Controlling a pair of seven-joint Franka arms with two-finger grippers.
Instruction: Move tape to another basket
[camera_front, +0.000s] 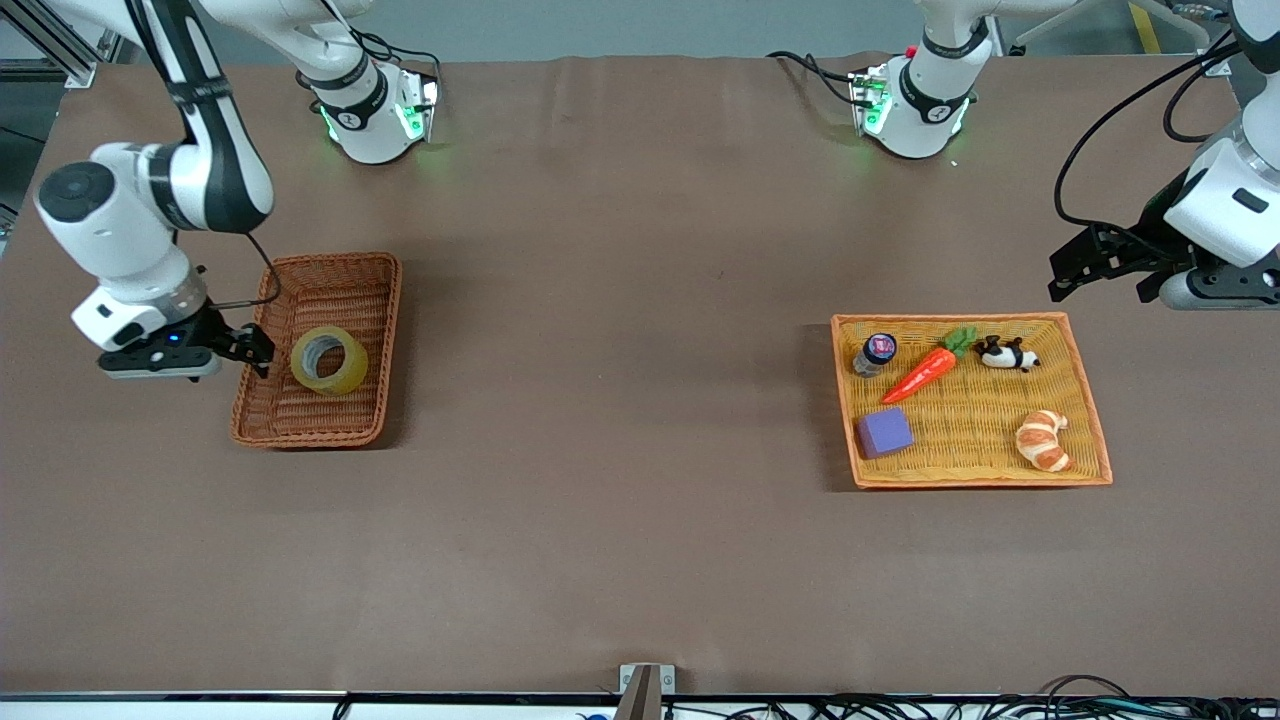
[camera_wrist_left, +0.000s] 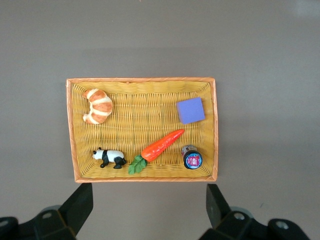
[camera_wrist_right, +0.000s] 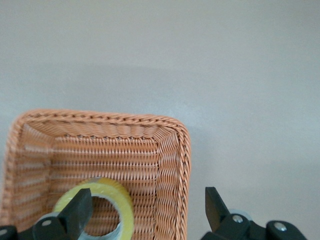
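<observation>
Front view only: both baskets. Tape (camera_front: 329, 360) inside basket (camera_front: 372, 290) near right-arm table edge, beside spread right gripper (camera_front: 258, 352); left gripper (camera_wrist_left: 149, 206) spread over woven tray (camera_wrist_left: 145, 82).

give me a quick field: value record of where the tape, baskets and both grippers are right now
tape: lying in the basket
basket: toward the right arm's end of the table
tray: toward the left arm's end, holding carrot, panda, croissant, purple block, small jar
right gripper: open, over the basket's rim beside the tape
left gripper: open, above the tray's rim, waiting
</observation>
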